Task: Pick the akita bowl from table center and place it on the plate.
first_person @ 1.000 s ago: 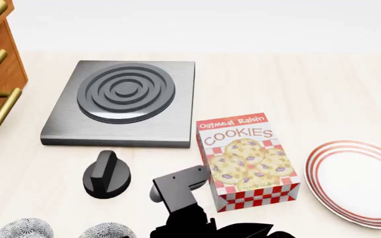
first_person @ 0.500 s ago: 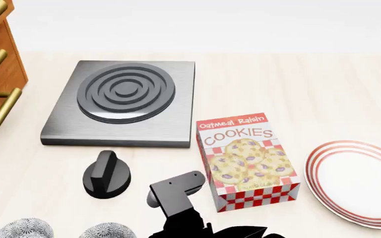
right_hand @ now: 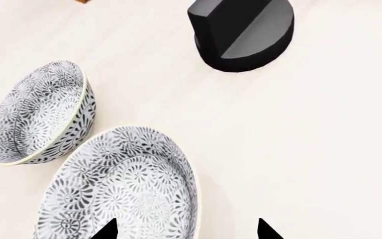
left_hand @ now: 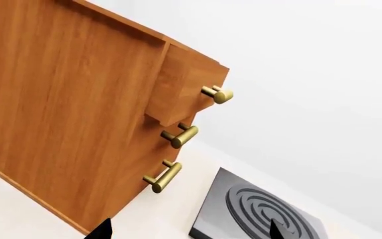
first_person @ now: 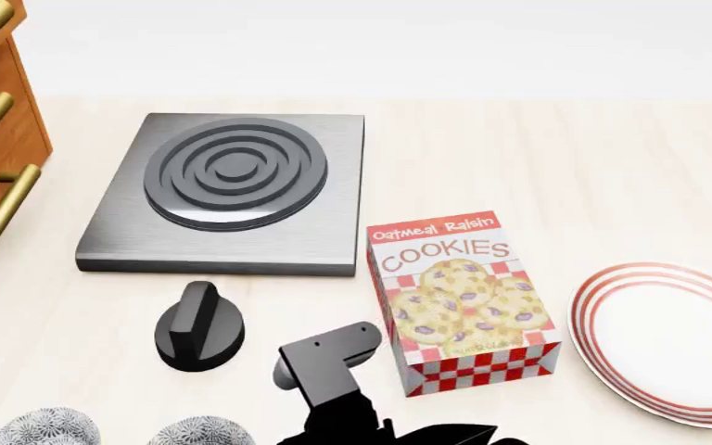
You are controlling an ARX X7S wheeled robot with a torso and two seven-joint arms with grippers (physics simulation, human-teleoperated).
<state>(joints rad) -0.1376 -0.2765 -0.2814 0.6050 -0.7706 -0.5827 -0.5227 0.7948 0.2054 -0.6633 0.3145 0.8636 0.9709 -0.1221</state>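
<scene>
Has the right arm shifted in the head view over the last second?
Yes. The right arm has drawn leftward and slightly toward the camera, away from the cookie box, which stayed put.

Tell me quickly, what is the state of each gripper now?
Left gripper: open, holding nothing.
Right gripper: open, empty, above the nearer akita bowl.
</scene>
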